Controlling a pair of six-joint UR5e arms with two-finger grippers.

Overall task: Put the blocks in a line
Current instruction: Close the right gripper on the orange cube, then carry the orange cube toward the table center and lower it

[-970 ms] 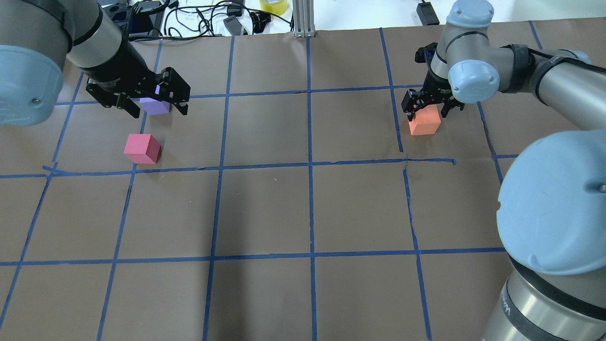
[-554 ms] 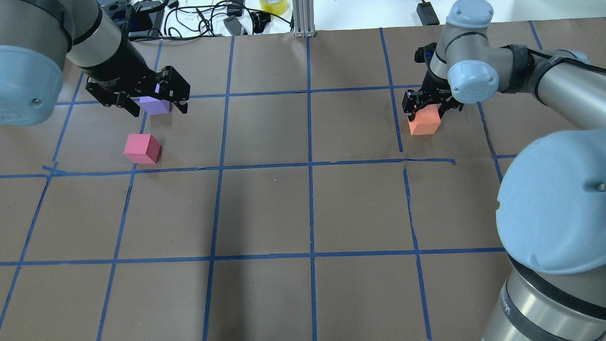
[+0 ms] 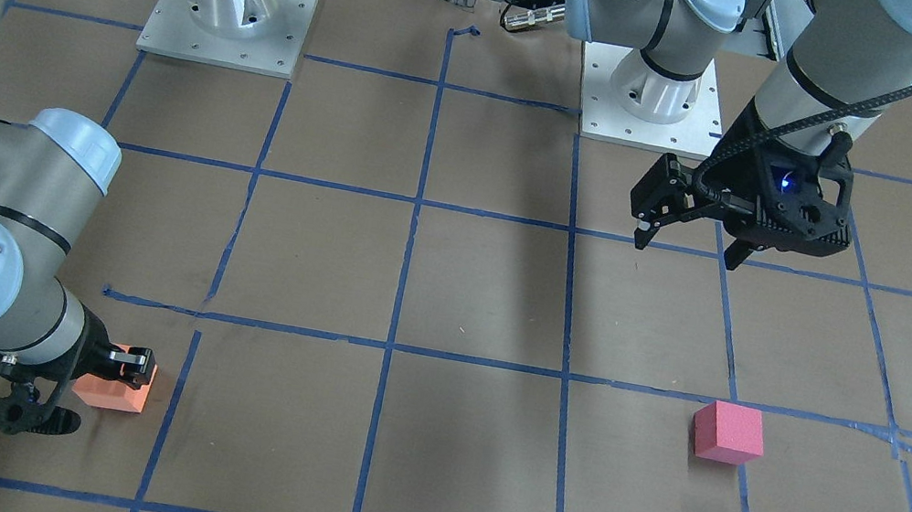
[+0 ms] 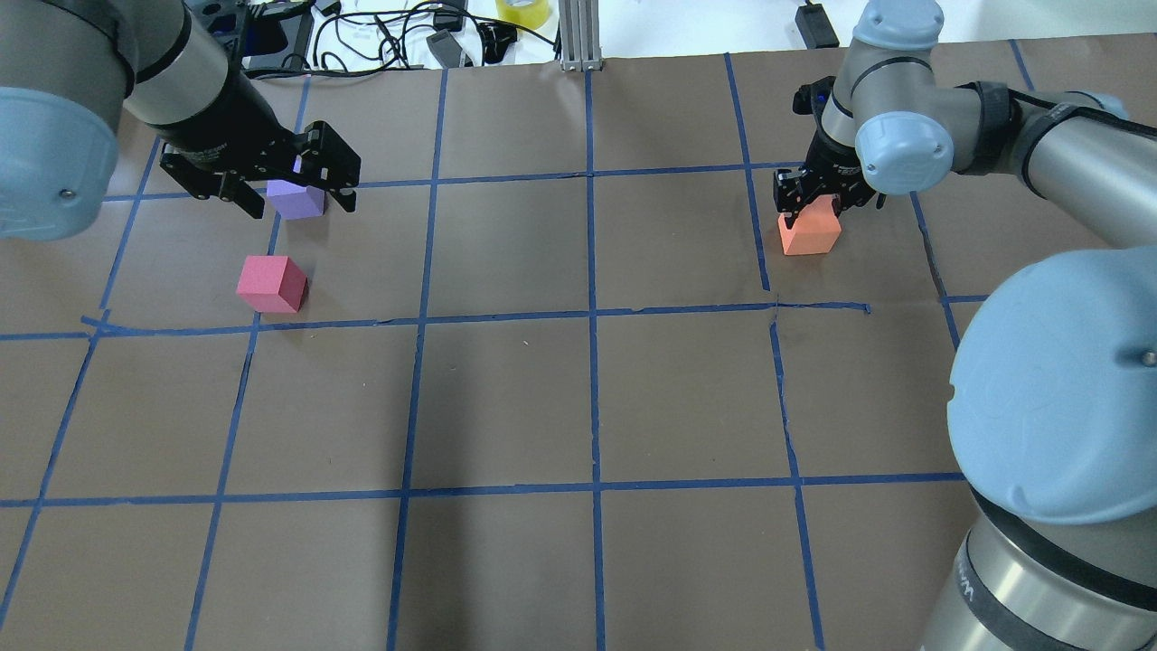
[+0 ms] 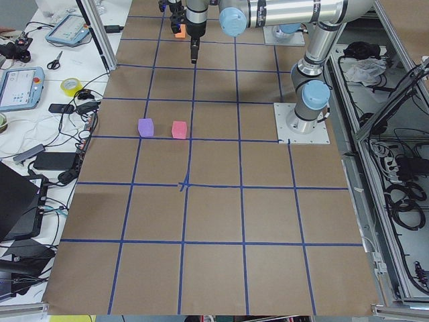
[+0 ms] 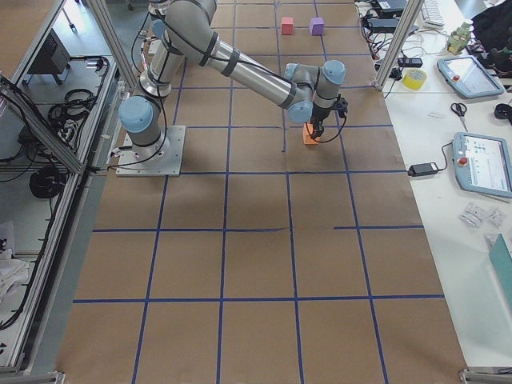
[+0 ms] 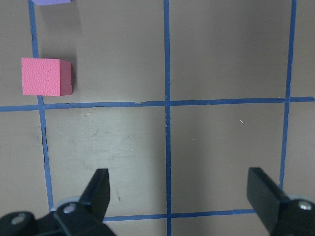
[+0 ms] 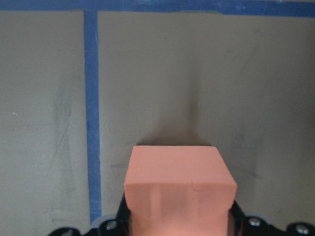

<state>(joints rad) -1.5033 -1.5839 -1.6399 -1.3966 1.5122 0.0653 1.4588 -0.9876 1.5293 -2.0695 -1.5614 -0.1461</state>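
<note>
The orange block (image 4: 809,233) sits on the brown table at the far right. My right gripper (image 4: 812,210) is shut on it from above, and the block fills the bottom of the right wrist view (image 8: 179,187). The red-pink block (image 4: 271,283) and the purple block (image 4: 296,201) lie apart on the far left, the purple one farther from me. My left gripper (image 3: 686,251) hangs open and empty well above the table, nearer my base than both blocks. In the left wrist view its fingers (image 7: 101,189) are spread wide, with the red-pink block (image 7: 45,76) at the upper left.
Blue tape lines (image 4: 592,316) divide the brown table into squares. Cables, a yellow tape roll (image 4: 522,11) and an aluminium post (image 4: 574,36) stand past the far edge. Two base plates (image 3: 226,23) are at my side of the table.
My right gripper's fingers have closed in on the orange block. My left gripper has stayed in place and stays open. The blocks have not moved.
</note>
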